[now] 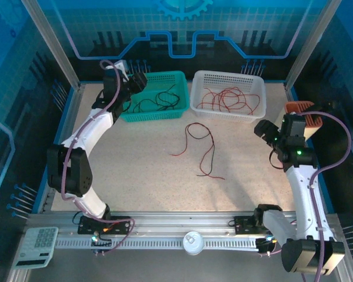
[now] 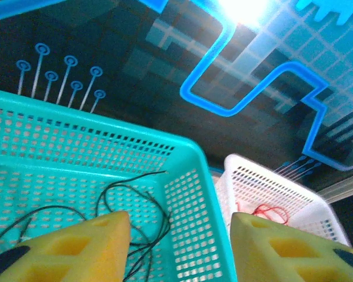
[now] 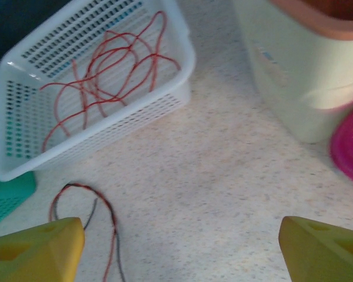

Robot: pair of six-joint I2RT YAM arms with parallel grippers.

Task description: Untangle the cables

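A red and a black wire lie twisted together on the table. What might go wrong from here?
The red and black cables on the table cross each other, so pulling one may drag the other along or tighten the tangle. The left tool hangs open over the teal basket; dipping lower, it might snag the black cables lying inside and lift them out.
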